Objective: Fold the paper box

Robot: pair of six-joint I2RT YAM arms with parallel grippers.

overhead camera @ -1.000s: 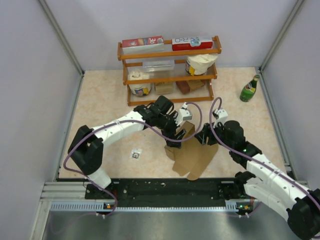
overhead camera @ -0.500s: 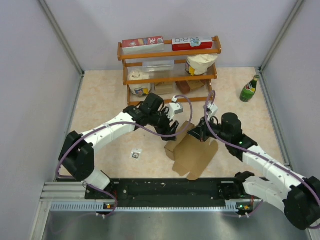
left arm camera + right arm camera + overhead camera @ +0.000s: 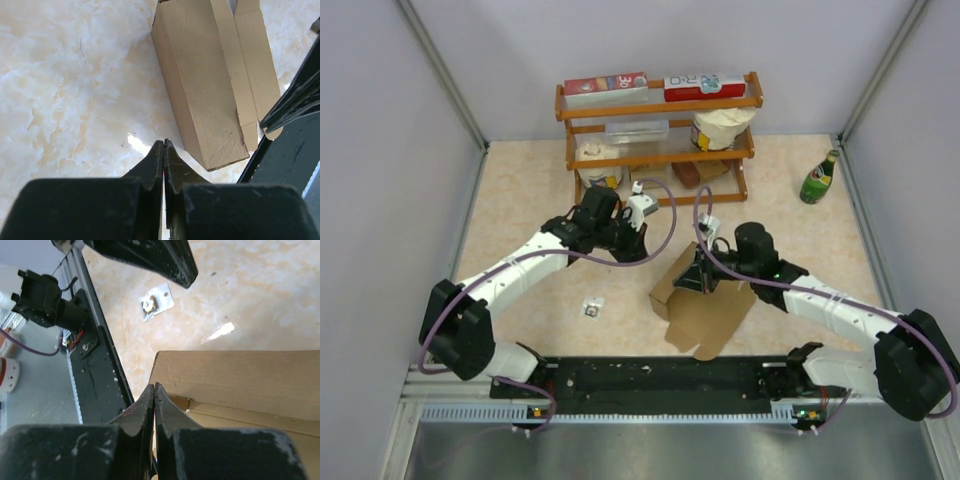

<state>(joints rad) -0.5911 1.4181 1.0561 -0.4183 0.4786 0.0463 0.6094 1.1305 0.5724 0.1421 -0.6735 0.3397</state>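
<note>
The paper box [image 3: 712, 305] lies half-formed on the marbled table [image 3: 520, 190], near the front middle. Its raised wall runs diagonally from near-left to far-right, with flat flaps spread toward the near-right. The right gripper [image 3: 154, 388], jaws pressed together, is at that wall's corner. The left gripper [image 3: 164, 146], jaws closed and empty, hangs over the table beside the box.

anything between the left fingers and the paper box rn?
No. In the left wrist view, the stretch from the left gripper to the paper box is bare tabletop, with only a light glare on it.
</note>
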